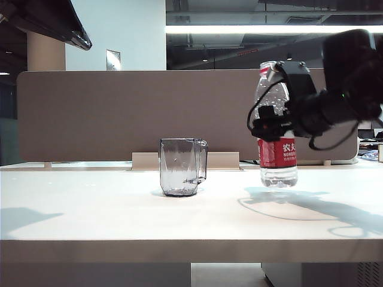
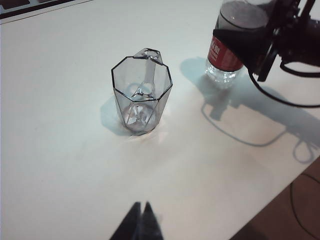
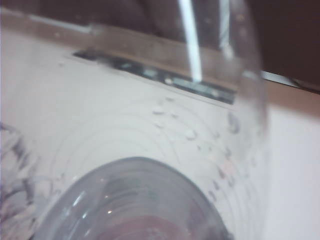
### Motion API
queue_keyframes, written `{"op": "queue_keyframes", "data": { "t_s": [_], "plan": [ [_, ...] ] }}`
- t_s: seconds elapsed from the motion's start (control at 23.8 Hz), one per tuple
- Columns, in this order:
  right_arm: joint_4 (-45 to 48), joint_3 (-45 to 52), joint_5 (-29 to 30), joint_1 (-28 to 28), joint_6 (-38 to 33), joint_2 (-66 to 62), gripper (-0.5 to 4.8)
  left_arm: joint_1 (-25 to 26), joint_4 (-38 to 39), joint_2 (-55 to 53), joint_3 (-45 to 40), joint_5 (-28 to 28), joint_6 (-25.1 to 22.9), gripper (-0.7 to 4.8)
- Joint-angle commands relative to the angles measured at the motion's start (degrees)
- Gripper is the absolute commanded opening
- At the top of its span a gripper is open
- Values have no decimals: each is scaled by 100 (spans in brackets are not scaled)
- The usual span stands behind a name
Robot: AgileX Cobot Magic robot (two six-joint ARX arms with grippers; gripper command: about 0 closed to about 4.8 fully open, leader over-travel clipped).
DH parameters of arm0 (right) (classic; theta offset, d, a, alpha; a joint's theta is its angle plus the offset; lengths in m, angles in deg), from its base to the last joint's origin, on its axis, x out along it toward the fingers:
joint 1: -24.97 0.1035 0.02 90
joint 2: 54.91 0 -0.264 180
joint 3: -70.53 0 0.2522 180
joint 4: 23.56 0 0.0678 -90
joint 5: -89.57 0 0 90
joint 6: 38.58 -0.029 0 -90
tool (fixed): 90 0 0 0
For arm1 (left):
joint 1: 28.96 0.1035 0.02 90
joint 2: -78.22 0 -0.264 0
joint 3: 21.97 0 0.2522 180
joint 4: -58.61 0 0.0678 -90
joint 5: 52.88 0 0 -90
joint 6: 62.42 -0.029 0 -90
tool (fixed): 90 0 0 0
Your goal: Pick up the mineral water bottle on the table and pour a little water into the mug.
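Right gripper [image 1: 276, 128] has the mineral water bottle [image 1: 277, 156] clamped just above the table [image 1: 90, 209], left gripper [image 2: 141, 212] sits pinched shut near-side, so I'd carry the bottle left over the mug [image 1: 181, 166] before tipping gently.

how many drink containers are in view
2: the mug standing mid-table, and the mineral water bottle lifted clear of it on the right in the right gripper.
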Motion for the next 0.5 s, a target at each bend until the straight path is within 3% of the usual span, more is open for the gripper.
{"op": "queue_keyframes", "data": {
  "t_s": [0.04, 0.25, 0.5],
  "plan": [
    [-428, -398, 83, 70, 424, 114, 300, -2, -57, 15, 9, -2, -2, -4],
    [-1858, -1213, 79, 345, 1419, 162, 301, -2, -138, 15, 9, 0, -2, -4],
    [-3016, -2199, -684, 623, 2288, 164, 300, -2, -321, 15, 9, 2, -2, -4]
  ]
}}
